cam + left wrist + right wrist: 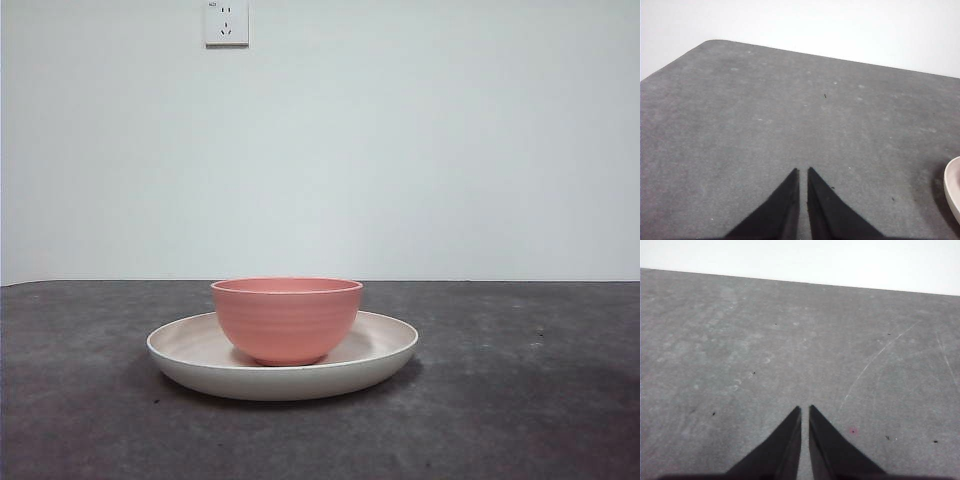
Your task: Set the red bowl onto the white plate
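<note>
In the front view, the nearest stretch of the dark grey tabletop (90, 420) lies bare, and just beyond it sits the white plate (190, 352), wide and shallow, flat on the surface. The red bowl (287, 318) stands upright inside the plate, its base resting on the plate's floor about at the middle, its rim well above the plate's raised edge. No arm shows in this view. Behind the tabletop rises a plain white wall (450, 150) with a white power socket (226, 22) high up. In the left wrist view, the left gripper (803, 171) hangs over bare tabletop with its black fingers (785, 205) clenched almost together, grasping nothing; a sliver of the plate's rim shows at the picture's edge, well apart from the tips. In the right wrist view, the right gripper (805, 408) likewise hangs over bare, scratched tabletop, fingers (832, 447) clenched on nothing.
</note>
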Tool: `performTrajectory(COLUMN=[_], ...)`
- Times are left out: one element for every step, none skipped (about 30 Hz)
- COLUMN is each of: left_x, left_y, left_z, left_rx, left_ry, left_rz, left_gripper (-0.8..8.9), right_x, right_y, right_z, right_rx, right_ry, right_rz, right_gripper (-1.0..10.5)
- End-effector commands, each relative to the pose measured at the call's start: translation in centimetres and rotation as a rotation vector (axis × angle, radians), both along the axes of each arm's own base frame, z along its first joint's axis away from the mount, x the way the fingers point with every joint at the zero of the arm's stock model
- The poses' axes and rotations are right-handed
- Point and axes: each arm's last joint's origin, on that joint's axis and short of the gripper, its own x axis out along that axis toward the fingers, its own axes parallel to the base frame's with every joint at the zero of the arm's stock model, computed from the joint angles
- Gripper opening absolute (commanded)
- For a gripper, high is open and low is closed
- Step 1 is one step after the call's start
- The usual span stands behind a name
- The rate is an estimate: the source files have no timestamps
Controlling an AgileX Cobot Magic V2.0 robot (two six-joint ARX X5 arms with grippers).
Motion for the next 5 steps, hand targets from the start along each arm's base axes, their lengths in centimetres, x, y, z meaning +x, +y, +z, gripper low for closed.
performTrajectory(left_x=[0.08, 0.08, 0.08, 0.08, 0.08], left_y=[0.02, 0.02, 0.02, 0.02, 0.02], left_z=[-0.74, -0.74, -0.74, -0.74, -0.74], left_rx=[0.001, 0.001, 0.001, 0.001, 0.001], left_ry=[0.026, 0.026, 0.026, 0.026, 0.026], left_rz=[0.005, 0.005, 0.005, 0.005, 0.005], left_gripper=[0.27, 0.27, 0.27, 0.27, 0.27], right_x=[0.03, 0.03, 0.03, 0.03, 0.03], right_y=[0.03, 0.03, 0.03, 0.03, 0.03], right_z=[-0.25, -0.25, -0.25, -0.25, -0.25], right_rx=[0.016, 0.016, 0.016, 0.016, 0.016], right_ry=[0.005, 0.005, 0.005, 0.005, 0.005], right_rz=[0.0, 0.0, 0.0, 0.0, 0.0], right_gripper=[0.2, 0.2, 0.2, 0.2, 0.2])
